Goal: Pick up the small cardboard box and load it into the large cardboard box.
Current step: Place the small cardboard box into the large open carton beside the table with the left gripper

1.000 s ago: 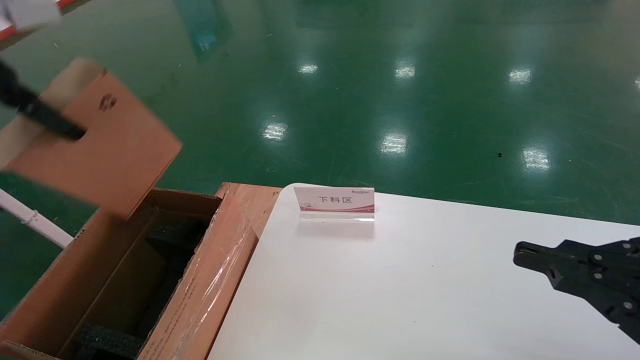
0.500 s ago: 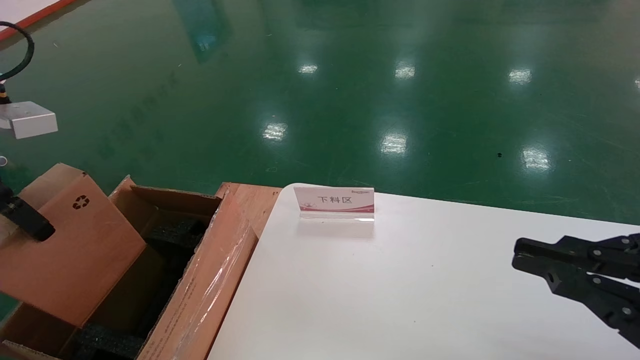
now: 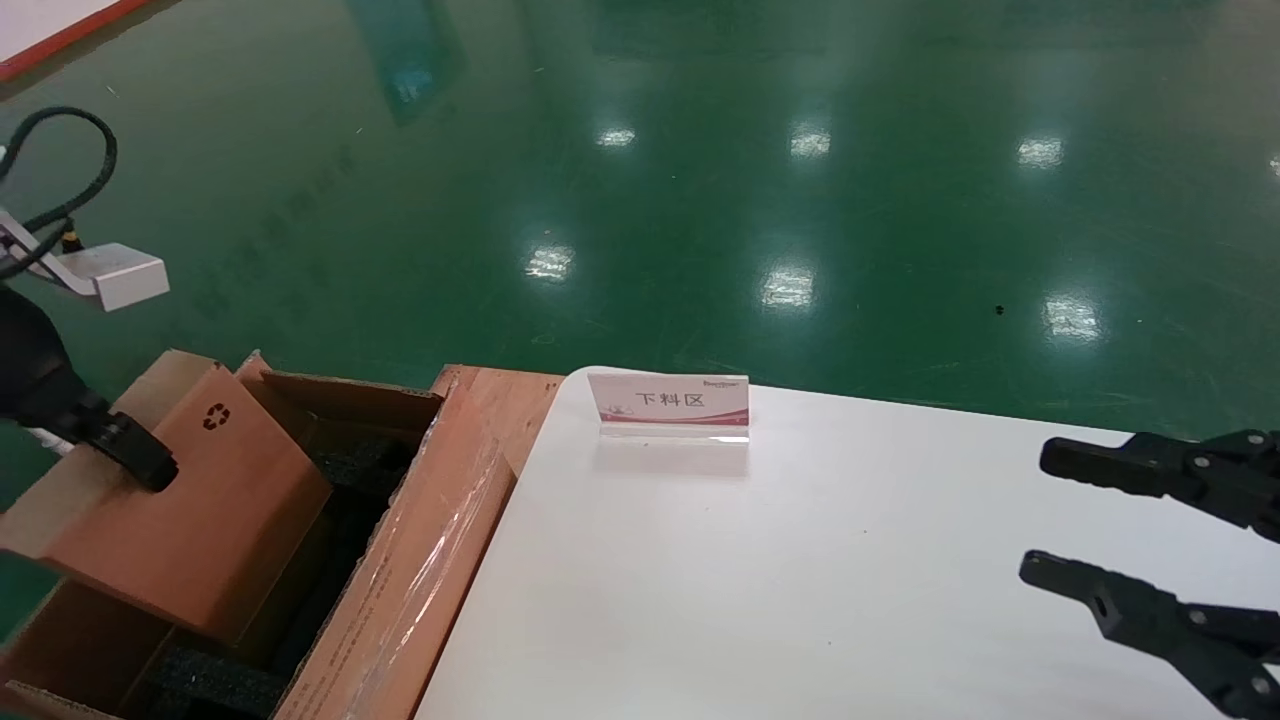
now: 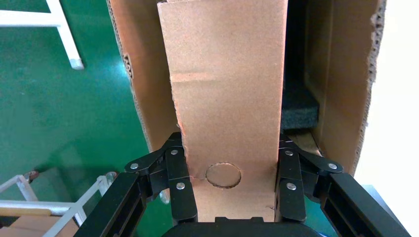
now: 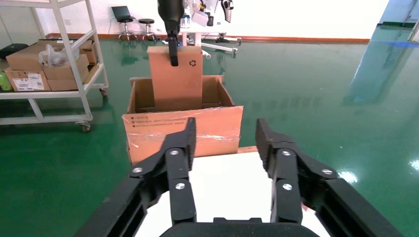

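A white table (image 3: 800, 580) carries a small upright sign card (image 3: 668, 405) near its far edge.

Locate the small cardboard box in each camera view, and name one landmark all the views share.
Head view: the small cardboard box sits at lower left, clamped by the left gripper, its lower end inside the large cardboard box.
Left wrist view: it fills the centre, between that gripper's fingers.
Right wrist view: it stands upright, far off, beyond the open right gripper.
Shared landmark: the large cardboard box.
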Controlling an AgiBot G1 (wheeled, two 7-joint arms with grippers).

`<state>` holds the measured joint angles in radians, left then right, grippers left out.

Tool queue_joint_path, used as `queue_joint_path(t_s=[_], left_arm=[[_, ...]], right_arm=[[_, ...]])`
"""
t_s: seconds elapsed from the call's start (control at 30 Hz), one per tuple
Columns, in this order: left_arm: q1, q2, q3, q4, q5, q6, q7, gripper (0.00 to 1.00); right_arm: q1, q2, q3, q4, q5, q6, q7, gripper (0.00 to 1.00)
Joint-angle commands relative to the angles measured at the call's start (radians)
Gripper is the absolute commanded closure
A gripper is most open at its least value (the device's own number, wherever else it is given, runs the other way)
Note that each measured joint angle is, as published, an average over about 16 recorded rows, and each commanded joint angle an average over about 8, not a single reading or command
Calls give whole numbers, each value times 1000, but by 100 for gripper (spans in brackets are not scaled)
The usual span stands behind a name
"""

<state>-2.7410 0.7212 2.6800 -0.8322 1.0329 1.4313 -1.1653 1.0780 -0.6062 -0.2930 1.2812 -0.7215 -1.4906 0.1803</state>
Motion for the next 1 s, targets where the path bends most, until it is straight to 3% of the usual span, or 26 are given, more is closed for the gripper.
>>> queue_joint_path(t_s=[0.03, 0.5, 1.0], left_arm=[[13, -8, 1, -6, 0, -17, -9, 100], [104, -47, 9, -5, 9, -110, -14, 100], [212, -29, 0, 109, 9, -170, 53, 100]], right_arm=[[0, 0, 0, 0, 0, 0, 0, 0], [0, 0, -1, 0, 1, 0, 0, 0], [0, 1, -2, 0, 1, 1, -1, 0]])
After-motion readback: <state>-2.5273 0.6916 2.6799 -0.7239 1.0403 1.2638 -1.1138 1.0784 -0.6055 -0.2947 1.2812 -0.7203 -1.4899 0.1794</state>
